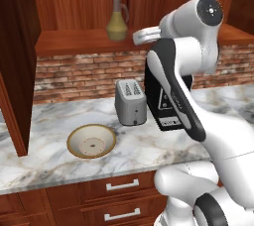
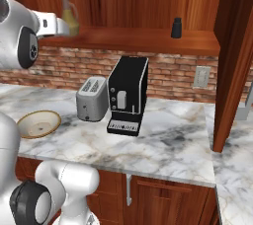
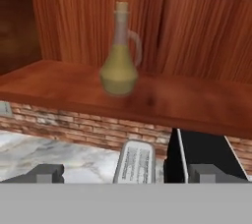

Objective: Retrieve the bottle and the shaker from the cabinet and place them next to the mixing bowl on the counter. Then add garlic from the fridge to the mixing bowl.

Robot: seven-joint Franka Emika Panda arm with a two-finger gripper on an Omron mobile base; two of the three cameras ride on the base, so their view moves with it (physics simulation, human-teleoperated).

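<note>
The olive-tan bottle point(image 1: 117, 20) point(image 2: 68, 13) point(image 3: 119, 58) stands upright with its cork in on the shelf of the wooden cabinet point(image 1: 74, 41) point(image 3: 59, 85). My gripper point(image 3: 127, 174) point(image 1: 136, 37) is open and empty. It hovers in front of the shelf edge, short of the bottle and a little below it. The small black shaker point(image 2: 177, 27) stands far along the same shelf to the right. On the marble counter point(image 1: 44, 121) below lies the mixing bowl point(image 1: 92, 141) point(image 2: 38, 123), empty. The fridge and the garlic are out of view.
A silver toaster point(image 1: 130, 102) point(image 2: 92, 98) and a black coffee machine point(image 2: 127, 94) stand on the counter under the shelf, by the brick wall. Open cabinet doors point(image 1: 15, 61) point(image 2: 232, 61) jut out at both ends of the shelf. Drawers point(image 1: 121, 185) sit under the counter.
</note>
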